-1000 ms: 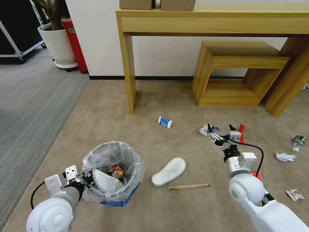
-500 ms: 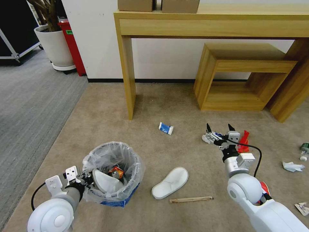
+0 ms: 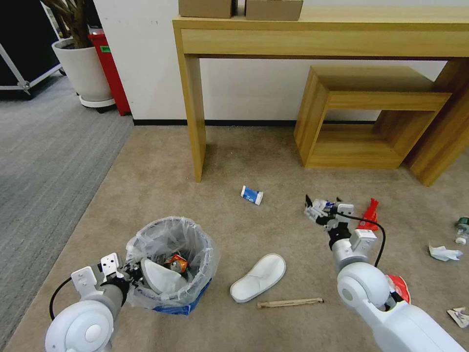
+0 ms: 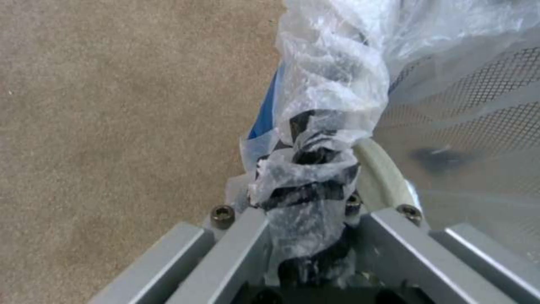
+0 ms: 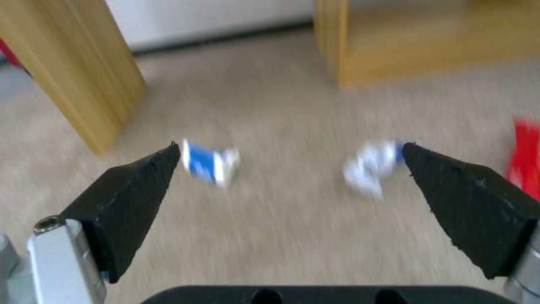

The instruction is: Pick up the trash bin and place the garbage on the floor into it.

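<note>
The blue trash bin (image 3: 193, 299) with its crinkled clear bag stands on the carpet at lower left. My left gripper (image 3: 131, 274) is shut on its near rim, and the bag plastic is pinched between the fingers (image 4: 315, 198). A white slipper (image 3: 160, 279) and a crushed can (image 3: 177, 263) lie inside. My right gripper (image 3: 321, 205) hovers open just over a crumpled white paper (image 3: 312, 211), which sits near one fingertip (image 5: 419, 156). Other garbage on the floor: a blue-and-white packet (image 3: 251, 194) (image 5: 211, 162), a red wrapper (image 3: 370, 215), a white slipper (image 3: 259, 277) and a wooden stick (image 3: 290, 303).
More litter lies at the right: a small bottle (image 3: 461, 227), crumpled paper (image 3: 442, 253), a paper scrap (image 3: 459, 316) and a red wrapper (image 3: 399, 287) beside my right arm. A wooden desk leg (image 3: 194, 112) and a low wooden shelf (image 3: 371, 117) stand behind. A planter (image 3: 85, 71) is far left.
The head camera shifted at first. Since then my right gripper has swung left and lower over the crumpled white paper. My left gripper still holds the bin's rim.
</note>
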Robot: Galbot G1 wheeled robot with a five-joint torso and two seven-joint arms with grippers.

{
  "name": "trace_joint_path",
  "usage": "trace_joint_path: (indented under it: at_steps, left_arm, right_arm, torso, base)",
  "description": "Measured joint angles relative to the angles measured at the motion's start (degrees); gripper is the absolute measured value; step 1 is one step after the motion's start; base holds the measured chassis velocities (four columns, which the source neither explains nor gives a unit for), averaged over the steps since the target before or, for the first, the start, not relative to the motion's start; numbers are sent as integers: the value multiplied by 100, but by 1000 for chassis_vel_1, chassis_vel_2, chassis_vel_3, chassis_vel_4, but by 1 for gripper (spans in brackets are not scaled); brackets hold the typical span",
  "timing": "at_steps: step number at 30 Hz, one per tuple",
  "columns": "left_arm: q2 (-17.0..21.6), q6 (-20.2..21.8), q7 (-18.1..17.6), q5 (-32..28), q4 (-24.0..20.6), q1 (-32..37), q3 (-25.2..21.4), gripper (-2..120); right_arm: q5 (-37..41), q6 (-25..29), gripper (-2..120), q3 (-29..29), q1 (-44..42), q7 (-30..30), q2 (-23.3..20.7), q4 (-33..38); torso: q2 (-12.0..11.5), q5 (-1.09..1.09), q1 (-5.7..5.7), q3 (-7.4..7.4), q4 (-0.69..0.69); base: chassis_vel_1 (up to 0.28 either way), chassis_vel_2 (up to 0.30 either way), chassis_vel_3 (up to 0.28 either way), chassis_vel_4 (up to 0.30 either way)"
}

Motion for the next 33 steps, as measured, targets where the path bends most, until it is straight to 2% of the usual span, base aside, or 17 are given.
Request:
trace_joint_path:
  at_steps: [5,7,8,9,12,16,18,20,24,26,33]
  left_arm:
    - [-17,-3,1,0,46,-29,11,0]
    - [-41,-8,12,8,108,-56,34,0]
    - [-46,-12,20,16,139,-64,46,0]
    - [-46,-12,20,16,139,-64,46,0]
    - [-28,-16,27,7,177,-92,55,0]
    - [-4,-25,27,-11,204,-100,53,0]
    - [-3,-26,27,-13,209,-101,53,0]
    - [-7,-43,27,-14,250,-122,56,0]
    - [-16,-48,27,-18,273,-137,56,0]
    - [-23,-53,26,-22,307,-151,56,0]
    - [-79,-62,24,-26,378,-180,72,0]
  right_arm:
    - [321,-264,100,-188,6,269,-70,-35]
    - [776,-582,100,-499,43,663,-42,-136]
    - [998,-745,100,-658,129,917,54,-221]
    - [998,-745,100,-658,129,917,54,-221]
    - [1502,-1119,100,-1016,416,1521,420,-471]
    - [1997,-1469,100,-1297,652,1861,707,-686]
    - [2049,-1493,100,-1334,687,1889,742,-722]
    - [2369,-1558,100,-1583,935,2068,992,-1034]
    - [2504,-1563,100,-1720,1084,2158,1188,-1289]
    - [2552,-1555,100,-1796,1226,2184,1424,-1610]
    - [2326,-1323,100,-2022,1402,1853,1883,-2543]
  torso:
    - [0,0,0,0,0]
    - [0,-1,0,0,-1]
    - [0,0,0,0,-1]
    - [0,0,0,0,-1]
    - [0,1,0,1,0]
    - [0,-1,0,0,0]
    - [0,0,0,0,0]
    - [0,0,0,0,0]
    - [0,0,0,1,0]
    - [0,-1,0,0,0]
    - [0,0,0,0,0]
  base:
    - [0,0,0,0]
    - [0,0,0,0]
    - [0,0,0,0]
    - [0,0,0,0]
    - [0,0,0,0]
    - [0,0,0,0]
    - [0,0,0,0]
    - [0,0,0,0]
    - [0,0,0,0]
    - [0,0,0,0]
    - [0,0,0,0]
